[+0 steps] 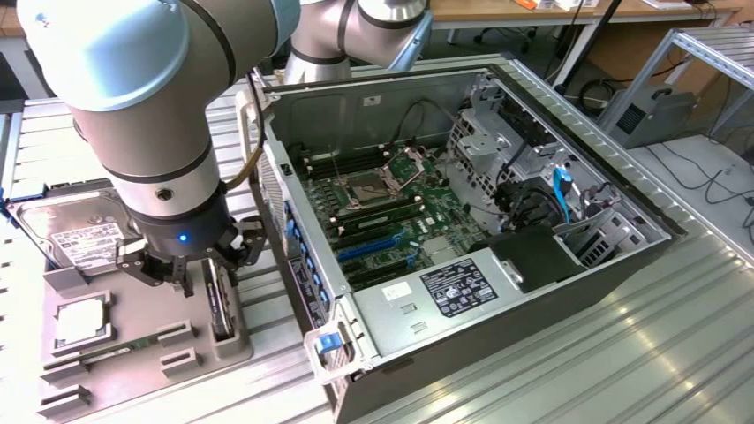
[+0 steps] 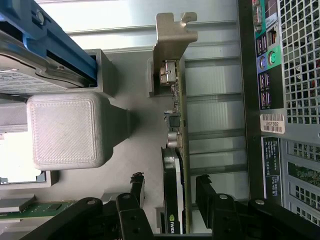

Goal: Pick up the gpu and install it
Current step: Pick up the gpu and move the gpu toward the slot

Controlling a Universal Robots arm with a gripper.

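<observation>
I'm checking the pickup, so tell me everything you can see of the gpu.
The gpu is a thin card standing on edge in a gray holder, with a black cooler on one face, circuit board on the other and a silver bracket at one end. The open claw straddles it, fingers clear of both faces.

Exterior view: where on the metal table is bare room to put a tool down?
Free: the table at the exterior view's lower right, beside the computer case. Crowded: the gray tray, carrying the hard drive and gpu, with the gripper over it; the strip between tray and case is narrow.
</observation>
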